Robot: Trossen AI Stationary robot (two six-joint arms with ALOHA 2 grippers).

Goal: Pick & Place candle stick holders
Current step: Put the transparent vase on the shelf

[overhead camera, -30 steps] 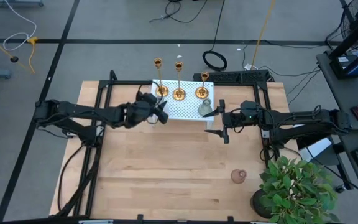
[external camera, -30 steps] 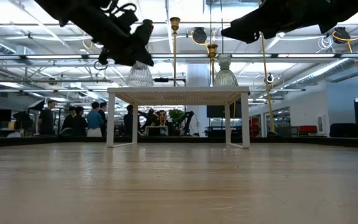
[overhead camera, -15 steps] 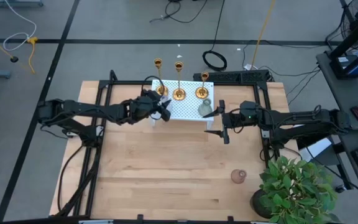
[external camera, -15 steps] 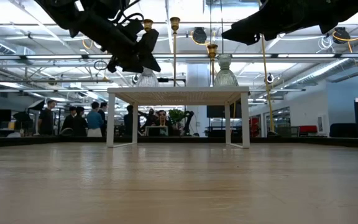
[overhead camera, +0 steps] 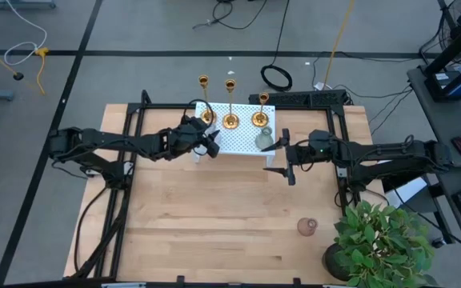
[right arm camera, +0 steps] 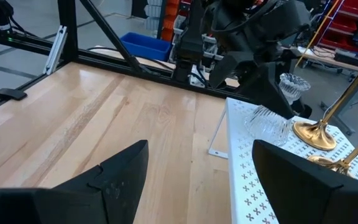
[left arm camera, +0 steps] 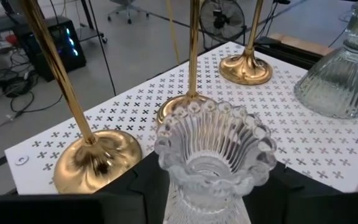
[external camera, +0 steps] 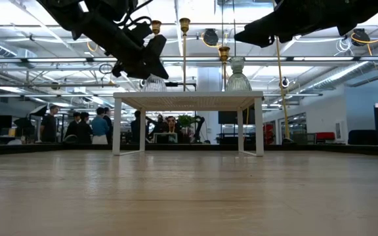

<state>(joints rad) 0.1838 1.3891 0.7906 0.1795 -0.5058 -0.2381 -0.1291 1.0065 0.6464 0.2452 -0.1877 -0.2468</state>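
Three gold candlesticks (overhead camera: pixel 207 117) (overhead camera: pixel 230 122) (overhead camera: pixel 260 120) stand by their round bases on the far part of a white perforated stand (overhead camera: pixel 238 144). In the left wrist view their bases (left arm camera: pixel 98 158) (left arm camera: pixel 182 106) (left arm camera: pixel 246 68) are just beyond the fingers. My left gripper (overhead camera: pixel 204 142) is at the stand's left near corner, shut on a clear fluted glass holder (left arm camera: pixel 213 143). My right gripper (overhead camera: pixel 281 152) is open and empty, to the right of the stand. My left gripper pinches the glass holder's narrow neck (left arm camera: pixel 207 196), below its scalloped cup, between its two fingers. The fingers come from the table's left, slanting down. The holder is tilted, with its wide foot (right arm camera: pixel 267 127) low over the stand's top; whether it touches, I cannot tell.
A second clear glass holder (overhead camera: pixel 264 138) stands on the stand's right near part. A small pinkish object (overhead camera: pixel 306 227) and a potted plant (overhead camera: pixel 382 244) are at the near right. Bare wooden table (overhead camera: pixel 206 208) lies in front of the stand. People stand in the room behind.
My left gripper has carried the glass holder a little toward the table's right and far edge, over the stand's left corner, and down. It has kept nearly still in the last half second. My right gripper has kept still.
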